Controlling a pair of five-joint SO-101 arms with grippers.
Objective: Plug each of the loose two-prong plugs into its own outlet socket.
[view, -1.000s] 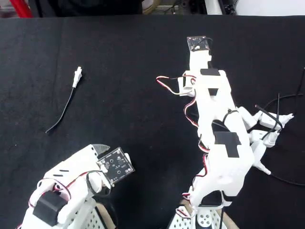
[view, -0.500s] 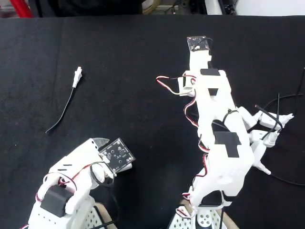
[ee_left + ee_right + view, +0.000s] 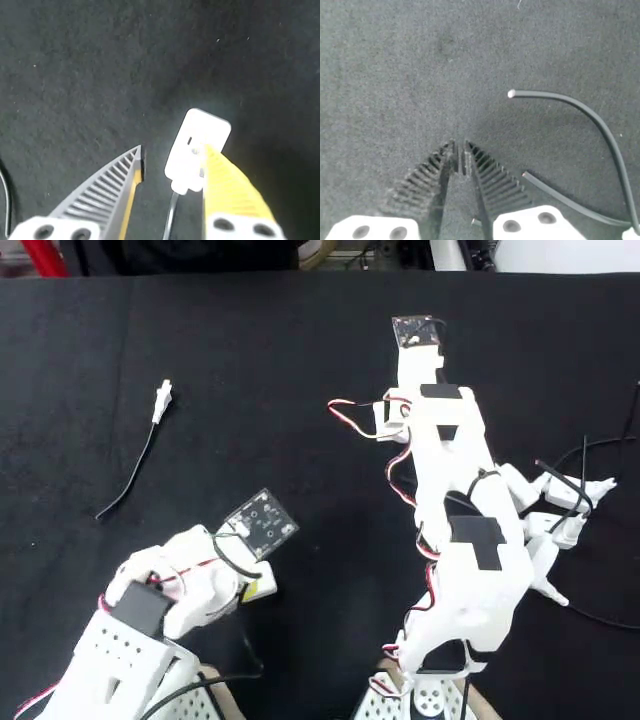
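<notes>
Progress, judged: early, with no plug seen seated. One white two-prong plug point(image 3: 162, 398) on a thin black cord lay loose toward the far left of the black cloth-covered worktop point(image 3: 300, 390), well apart from both arms and from any socket. A small white rectangular socket block point(image 3: 196, 137), showing two slots in its face and a dark cord leaving its near end, lay flat on the worktop in the left wrist view. A cluster of white connectors point(image 3: 560, 505) with black leads sat at the right edge, just beside the right arm point(image 3: 450, 460); whether any pair there was mated could not be told. Left to do, as far as visible: take up the loose plug, bring it to a socket and press it home, then the same for any others. Pose: the left arm point(image 3: 150, 610) was folded low near its base at the near left, wrist tipped down over the socket block. The left gripper point(image 3: 172, 148) stood moderately wide, its yellow finger above the block's edge, its grey finger clear of it, so nothing was clamped. The right arm reached out long toward the far side of the worktop. The right gripper point(image 3: 459, 150) was closed tip to tip on nothing, just above bare cloth, with the cut end of a black cable point(image 3: 590, 117) near it.
</notes>
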